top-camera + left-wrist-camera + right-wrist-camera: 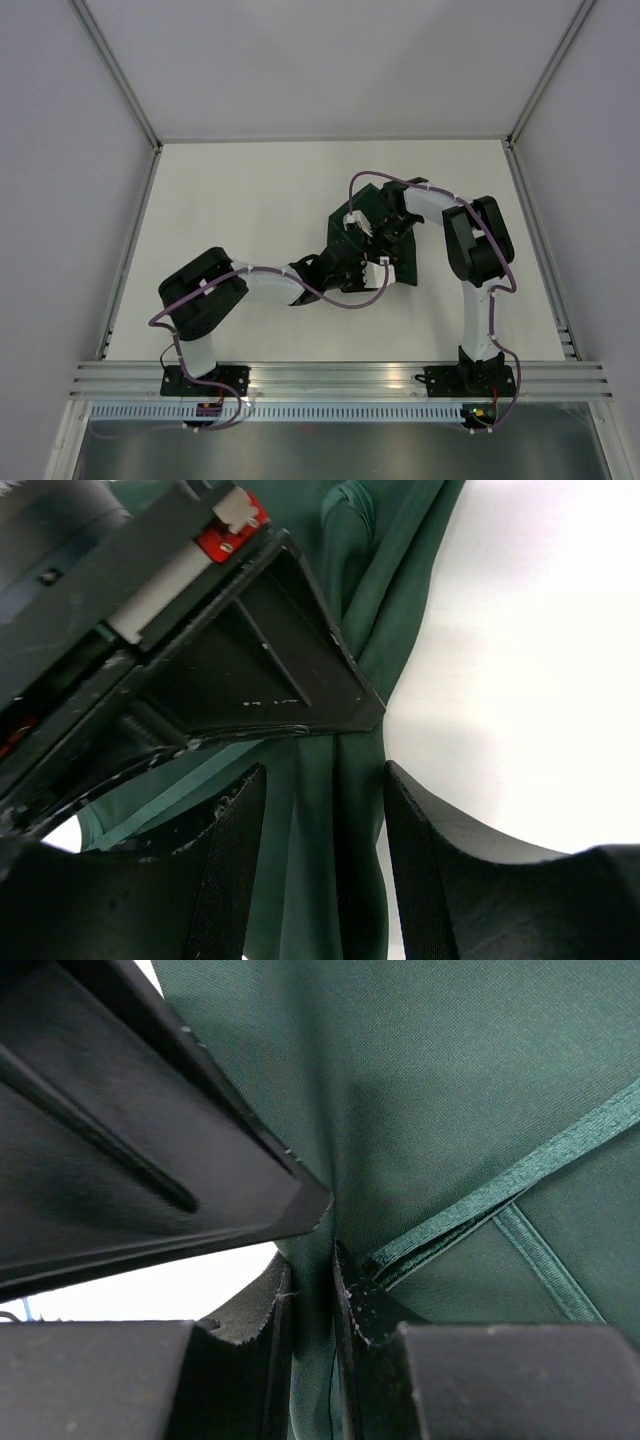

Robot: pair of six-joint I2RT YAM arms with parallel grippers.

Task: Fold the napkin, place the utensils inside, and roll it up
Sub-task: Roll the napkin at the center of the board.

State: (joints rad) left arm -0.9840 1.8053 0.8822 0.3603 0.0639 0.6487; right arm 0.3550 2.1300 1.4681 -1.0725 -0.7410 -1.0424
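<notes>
Pinching a raised fold of the napkin (440, 1090), right gripper (312, 1265) has its jaws nearly together with cloth sandwiched between them. Alongside, left gripper (320, 810) has jaws apart, straddling a bunched ridge of the same cloth. Napkin lies crumpled on the table (250, 200), right of centre.

One napkin (370, 202), one table (250, 200), two arms (270, 285) (482, 300), one left end effector (322, 790), one right end effector (312, 1290)
</notes>
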